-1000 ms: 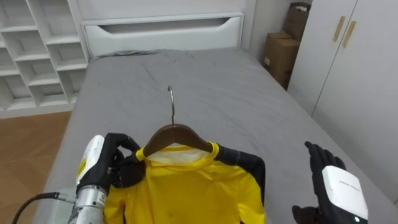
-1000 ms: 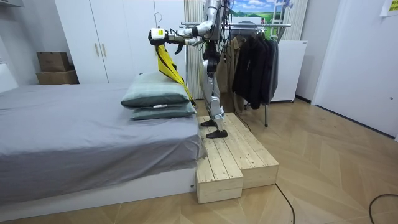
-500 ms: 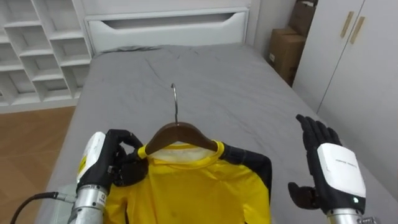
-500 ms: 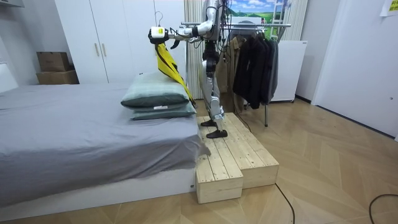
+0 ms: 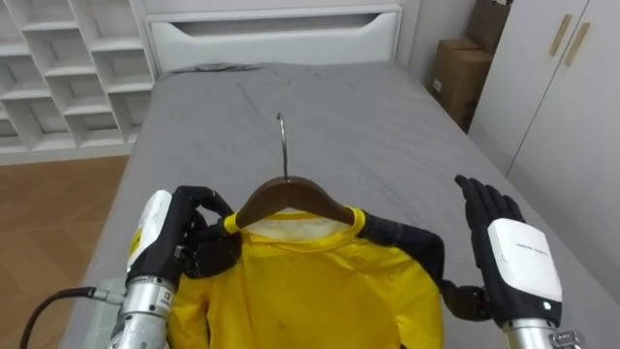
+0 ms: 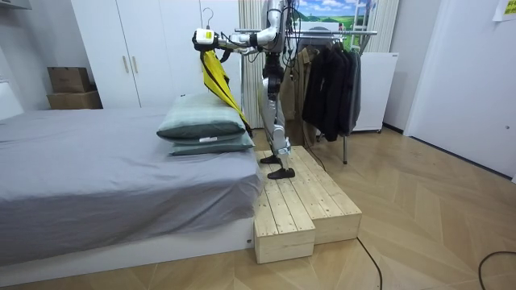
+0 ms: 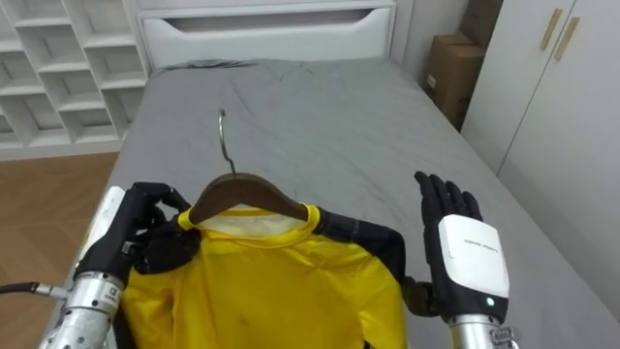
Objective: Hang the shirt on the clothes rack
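A yellow shirt with black sleeves (image 5: 310, 286) hangs on a dark wooden hanger (image 5: 286, 197) with a metal hook (image 5: 282, 141), held up over the grey bed (image 5: 339, 107). My left hand (image 5: 189, 237) is shut on the hanger's left end and the shirt's shoulder. To the right of the shirt my right hand (image 5: 499, 242) is raised with straight fingers, open and holding nothing. In the room view I stand on a wooden platform (image 6: 302, 205) at the bed's end with the shirt (image 6: 216, 80) lifted high, and a clothes rack (image 6: 334, 36) with dark garments is behind me.
A white headboard (image 5: 281, 39) and white shelving (image 5: 58, 78) lie beyond the bed. Cardboard boxes (image 5: 465, 73) and white wardrobe doors (image 5: 562, 107) are at the right. Two grey pillows (image 6: 205, 129) lie on the bed near the platform.
The shirt and hanger have been lifted a little higher in my left hand. My right hand has risen beside the shirt. The head camera has shifted slightly.
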Motion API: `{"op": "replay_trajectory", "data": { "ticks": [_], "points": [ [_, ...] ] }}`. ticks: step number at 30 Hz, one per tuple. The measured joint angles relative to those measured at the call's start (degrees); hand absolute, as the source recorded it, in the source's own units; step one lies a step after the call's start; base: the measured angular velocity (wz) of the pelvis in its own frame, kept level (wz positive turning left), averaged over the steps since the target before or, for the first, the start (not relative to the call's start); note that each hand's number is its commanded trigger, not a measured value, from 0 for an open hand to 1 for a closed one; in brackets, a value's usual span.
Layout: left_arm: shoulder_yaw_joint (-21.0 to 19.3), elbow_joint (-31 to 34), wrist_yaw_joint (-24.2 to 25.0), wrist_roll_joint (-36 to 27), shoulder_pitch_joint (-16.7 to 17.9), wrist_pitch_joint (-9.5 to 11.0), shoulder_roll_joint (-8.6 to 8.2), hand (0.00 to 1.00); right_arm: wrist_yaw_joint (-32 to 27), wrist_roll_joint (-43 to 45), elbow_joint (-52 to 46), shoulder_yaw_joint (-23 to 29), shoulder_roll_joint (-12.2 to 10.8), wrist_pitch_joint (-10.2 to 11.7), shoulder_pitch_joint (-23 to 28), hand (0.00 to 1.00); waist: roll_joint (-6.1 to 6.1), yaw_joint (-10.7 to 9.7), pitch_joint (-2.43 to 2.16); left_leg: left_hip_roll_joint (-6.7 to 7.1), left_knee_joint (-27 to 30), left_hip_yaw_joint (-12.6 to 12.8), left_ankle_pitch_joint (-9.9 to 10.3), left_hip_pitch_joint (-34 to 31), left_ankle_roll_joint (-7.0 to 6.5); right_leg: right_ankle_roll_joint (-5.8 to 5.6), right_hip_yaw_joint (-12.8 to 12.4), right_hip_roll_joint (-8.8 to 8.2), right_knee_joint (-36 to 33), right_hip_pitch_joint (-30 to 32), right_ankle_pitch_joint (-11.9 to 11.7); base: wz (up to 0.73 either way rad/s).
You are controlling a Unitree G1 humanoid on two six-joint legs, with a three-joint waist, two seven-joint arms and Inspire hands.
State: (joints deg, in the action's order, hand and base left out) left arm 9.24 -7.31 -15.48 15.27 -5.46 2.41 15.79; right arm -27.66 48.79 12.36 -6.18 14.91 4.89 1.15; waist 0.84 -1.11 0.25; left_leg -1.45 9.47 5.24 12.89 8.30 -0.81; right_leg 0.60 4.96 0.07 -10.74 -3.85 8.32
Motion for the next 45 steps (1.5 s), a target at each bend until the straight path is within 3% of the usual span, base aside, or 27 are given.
{"op": "replay_trajectory", "data": {
  "ticks": [8, 14, 36, 45],
  "points": [
    [0.0, 0.6, 0.0, 0.0, 0.0, -0.5, -1.08, 1.0, -0.2, 0.0, 0.0, -1.9, 0.0, -0.8, -0.2, 0.0, 0.03, 0.0, -0.01, 0.01, 0.0, 0.0, 0.0, 0.0, 0.0, 0.0, -0.1, 0.0, 0.0, 0.0, 0.0, 0.0],
    [0.0, 3.4, 1.0, 0.1, 0.0, -1.4, -1.0, 1.0, 0.1, 0.1, -0.1, -1.9, 0.0, -1.3, -1.4, 0.0, 0.05, 0.0, -0.02, 0.02, 0.0, 0.2, 0.0, -0.1, 0.0, 0.0, -0.2, 0.02, 0.0, 0.1, 0.0, 0.0],
    [0.0, 7.6, 4.9, 0.0, 0.0, -1.6, -0.6, 1.0, 0.2, 0.1, 0.0, -1.8, 0.0, -1.3, -2.8, 0.0, -0.04, 0.0, -0.12, 0.02, 0.1, -0.2, 0.0, -0.4, 0.0, 0.01, -0.1, 0.02, -0.1, 0.5, 0.0, 0.0],
    [-0.2, 10.5, 6.1, 0.0, -1.2, -2.3, -0.51, 1.0, -0.2, 0.9, 0.0, -1.7, 0.7, -1.4, -7.5, 0.0, -0.78, 0.2, 0.01, -0.06, 0.2, -0.9, 0.0, -0.9, 0.0, 0.05, 1.1, -0.1, -0.8, 0.9, 0.0, 0.05]
  ]
}}
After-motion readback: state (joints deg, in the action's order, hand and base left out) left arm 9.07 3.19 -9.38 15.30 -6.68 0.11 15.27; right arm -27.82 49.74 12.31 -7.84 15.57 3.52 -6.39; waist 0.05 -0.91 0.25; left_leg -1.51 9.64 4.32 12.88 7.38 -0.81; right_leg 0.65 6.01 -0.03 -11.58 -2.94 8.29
